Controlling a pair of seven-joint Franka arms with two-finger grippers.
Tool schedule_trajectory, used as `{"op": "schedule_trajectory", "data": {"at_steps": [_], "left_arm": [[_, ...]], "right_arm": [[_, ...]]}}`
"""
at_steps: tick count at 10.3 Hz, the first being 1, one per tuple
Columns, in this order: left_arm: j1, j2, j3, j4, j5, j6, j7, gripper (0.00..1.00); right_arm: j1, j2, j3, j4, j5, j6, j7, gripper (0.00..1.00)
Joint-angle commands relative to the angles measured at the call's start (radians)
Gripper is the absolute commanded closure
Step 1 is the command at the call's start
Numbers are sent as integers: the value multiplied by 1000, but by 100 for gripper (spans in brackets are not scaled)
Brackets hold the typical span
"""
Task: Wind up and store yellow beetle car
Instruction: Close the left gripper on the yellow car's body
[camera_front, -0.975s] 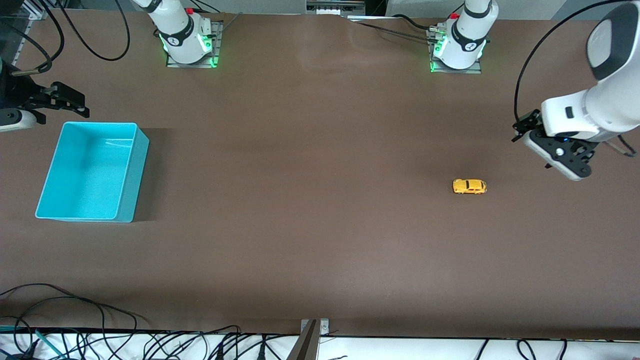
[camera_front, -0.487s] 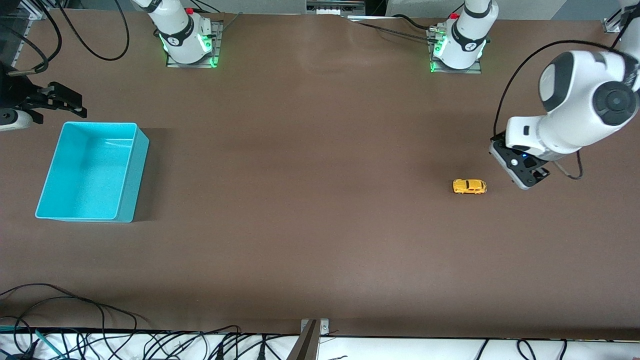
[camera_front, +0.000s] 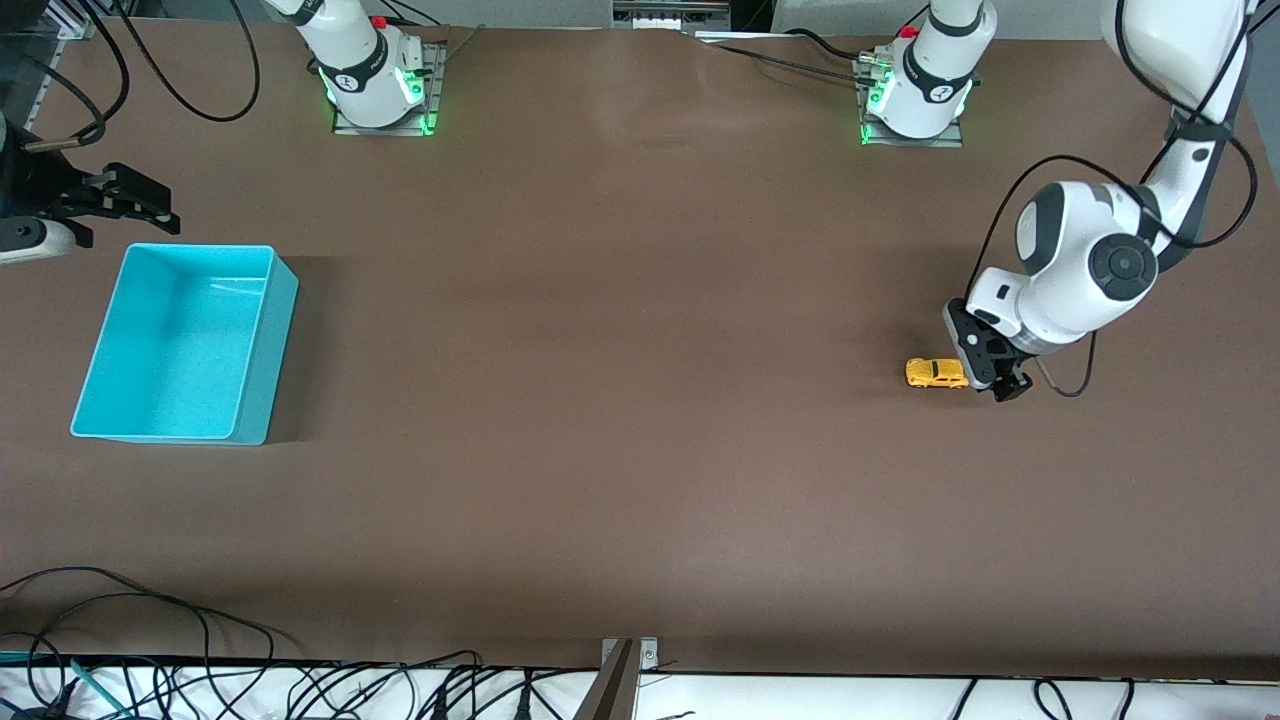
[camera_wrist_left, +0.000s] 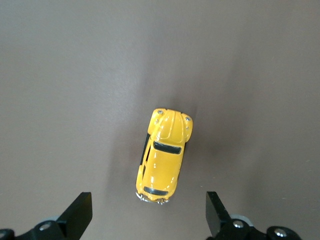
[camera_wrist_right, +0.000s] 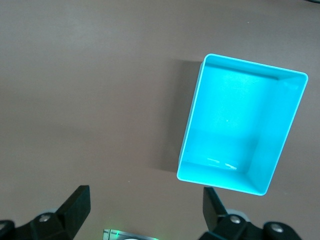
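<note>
The yellow beetle car (camera_front: 937, 373) stands on the brown table toward the left arm's end. In the left wrist view the car (camera_wrist_left: 164, 156) lies just ahead of the two fingertips and touches neither. My left gripper (camera_front: 1000, 384) is open and low over the table, right beside the car's end; it also shows in its wrist view (camera_wrist_left: 148, 216). The turquoise bin (camera_front: 180, 340) is empty at the right arm's end and shows in the right wrist view (camera_wrist_right: 235, 115). My right gripper (camera_front: 140, 205) is open and empty, and waits above the table beside the bin (camera_wrist_right: 145, 212).
The two arm bases with green lights (camera_front: 378, 90) (camera_front: 915, 100) stand along the table edge farthest from the front camera. Loose cables (camera_front: 200, 680) and a metal bracket (camera_front: 622, 680) lie along the nearest edge. A wide stretch of brown table lies between car and bin.
My left arm has swung down and in from the table's end, bringing its gripper right beside the car. The car, the bin and the right gripper have stayed in place.
</note>
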Motion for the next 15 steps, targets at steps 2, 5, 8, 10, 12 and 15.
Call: {"op": "schedule_trajectory", "data": {"at_steps": [2,5,8,10,12,15], "left_arm": [[9,64,-7,5,30,59,123,0],[9,76,-8,-12,30,96,181,5],[0,84,-10,-18,28,97,182,42],[-5,92,-11,-18,28,97,182,71],[-5,98,-11,-18,30,97,183,90],[0,104,-25,-17,28,94,191,91]], "right_arm": [[12,2,3,9,15,-18,2,0],[23,3,0,9,18,-21,-7,0],[20,6,-6,9,18,-43,-11,0],[13,6,-29,10,18,-64,-13,0],[12,12,-40,9,19,-78,-13,0],[21,22,-32,12,22,-85,-16,0]]}}
